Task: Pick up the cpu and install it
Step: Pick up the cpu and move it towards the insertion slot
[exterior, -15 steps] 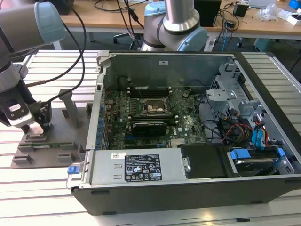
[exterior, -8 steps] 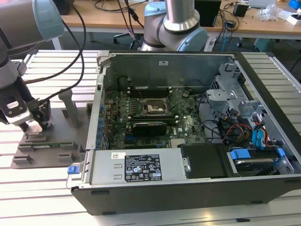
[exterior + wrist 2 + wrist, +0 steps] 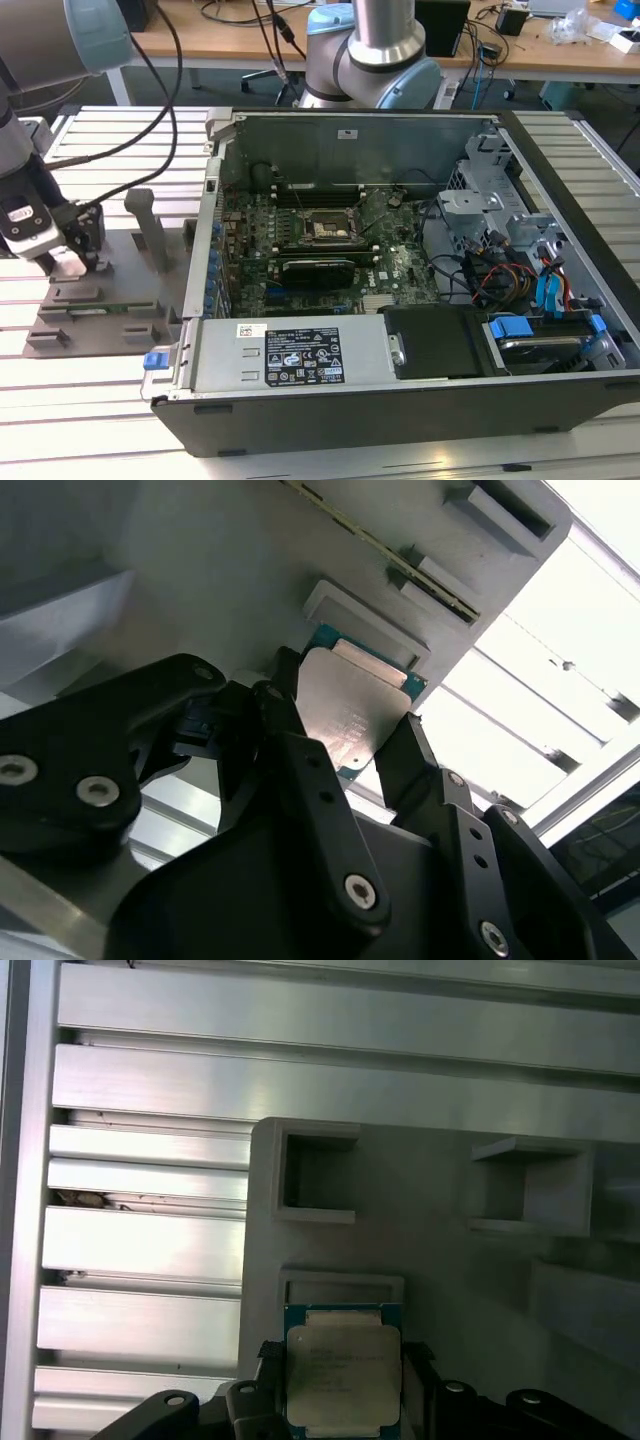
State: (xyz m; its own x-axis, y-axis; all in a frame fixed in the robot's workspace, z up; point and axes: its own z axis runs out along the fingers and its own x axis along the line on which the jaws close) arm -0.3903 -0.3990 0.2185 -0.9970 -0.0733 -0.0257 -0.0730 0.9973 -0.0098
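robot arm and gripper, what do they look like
The arm has round grey segments with pale blue joint caps, and black cables trail beside it. Near the wrist the housing turns white and black. The gripper has angular matte black fingers studded with silver screws.

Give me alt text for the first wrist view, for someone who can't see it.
The silver-topped cpu sits between the fingers of the black hand, which press its two opposite edges, over a grey fixture tray with square pockets. Ribbed aluminium table slats lie beyond.
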